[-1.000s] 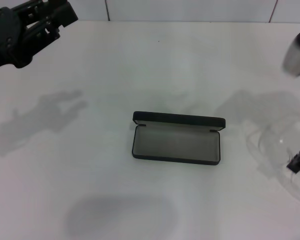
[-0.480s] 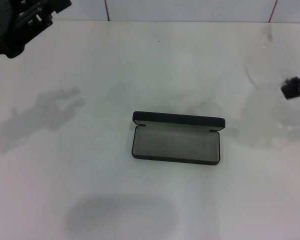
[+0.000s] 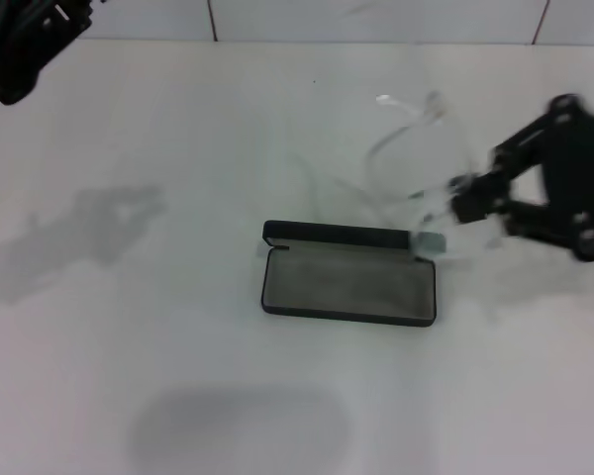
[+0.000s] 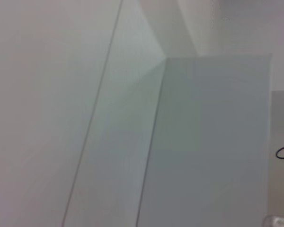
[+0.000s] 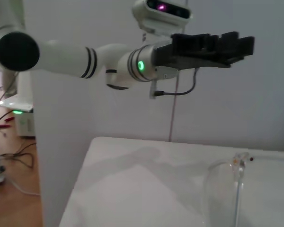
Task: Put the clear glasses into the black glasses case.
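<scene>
Glasses (image 3: 416, 139) are up in the air, just above and behind the case's far right corner, carried by the R gripper (image 3: 462, 201). All clear plastic, hard to make out vs the white table (image 3: 178, 376); one temple arcs up and away, lens part looks to hang near the gripper tip. R gripper is clamped on them, prob. at the frame end or hinge area, exact contact pt too blurred to tell. In the R wrist view a clear curved piece (image 5: 227, 189) sticks up close to the cam.

Handling, my guess: v. light, stiff but springy, slick surface, so they can twist or slip in a pinch. Temples swing freely and may snag the lid. Best hold is the frame/bridge, not a temple tip.

Case (image 3: 348, 274) lies open mid-table, grey lining up, lid standing at the far side, nothing inside.

L gripper (image 3: 25, 40) is parked high at the far left corner; can't tell if it's open or closed.
</scene>
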`<control>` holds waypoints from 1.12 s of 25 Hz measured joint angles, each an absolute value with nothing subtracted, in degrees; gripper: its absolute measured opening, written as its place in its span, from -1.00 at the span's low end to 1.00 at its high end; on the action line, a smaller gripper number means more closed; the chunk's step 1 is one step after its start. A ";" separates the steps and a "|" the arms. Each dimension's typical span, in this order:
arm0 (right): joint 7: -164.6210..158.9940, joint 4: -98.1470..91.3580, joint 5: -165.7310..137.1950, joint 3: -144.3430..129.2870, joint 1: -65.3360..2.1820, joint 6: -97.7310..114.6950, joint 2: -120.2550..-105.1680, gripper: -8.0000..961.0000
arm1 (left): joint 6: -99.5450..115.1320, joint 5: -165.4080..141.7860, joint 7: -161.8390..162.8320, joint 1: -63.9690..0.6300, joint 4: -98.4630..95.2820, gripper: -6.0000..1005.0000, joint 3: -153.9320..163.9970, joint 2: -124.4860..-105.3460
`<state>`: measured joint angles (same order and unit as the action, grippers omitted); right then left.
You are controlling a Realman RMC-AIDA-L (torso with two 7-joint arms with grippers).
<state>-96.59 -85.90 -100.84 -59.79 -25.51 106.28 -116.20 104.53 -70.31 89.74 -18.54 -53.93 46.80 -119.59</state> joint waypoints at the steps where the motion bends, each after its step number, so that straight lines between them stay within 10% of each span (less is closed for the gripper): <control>1: -95.07 -84.93 -100.67 -61.52 -25.66 104.72 -116.16 -0.84 | 104.61 -70.28 89.72 -18.63 -53.93 -0.54 46.95 -119.59; 28: -78.17 -74.67 -86.34 -76.29 -32.97 93.50 -115.97 -0.85 | 105.12 -71.66 89.48 -20.61 -53.79 -0.67 55.71 -118.99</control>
